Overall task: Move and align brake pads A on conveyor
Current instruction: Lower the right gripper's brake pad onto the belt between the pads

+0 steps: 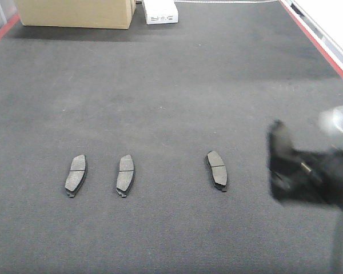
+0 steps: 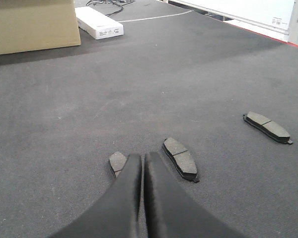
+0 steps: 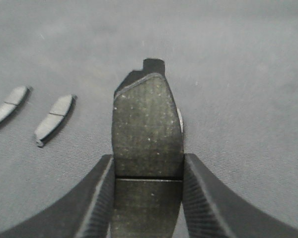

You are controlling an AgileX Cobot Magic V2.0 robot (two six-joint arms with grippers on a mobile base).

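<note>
— While I pan the front camera, what is the worktop like?

— I see the conveyor (image 1: pixel 171 91), a wide charcoal felt-like belt with a fine nap, edged by a red frame (image 1: pixel 317 45) on the right and at the far-left corner. At its far end sit one tan cardboard box (image 1: pixel 74 12) and one flat white box (image 1: pixel 160 11).

— How many pads?

— Four brake pads A in all. Three lie flat on the belt in a rough row: the left pad (image 1: pixel 76 174), the middle pad (image 1: pixel 125 174) just beside it, and the right pad (image 1: pixel 217 169) set apart. Each is a curved grey oblong with a thin groove across the middle and a darker backing.

— And the fourth?

— My right gripper (image 3: pixel 148 171) has its jaws closed on the held pad (image 3: pixel 146 129), speckled face up, near the belt's right side; the front view there is blurred, so it probably hangs above the belt.

— The left?

— My left gripper (image 2: pixel 141 161) has its jaws pressed together, holding nothing, short of the pads.
</note>
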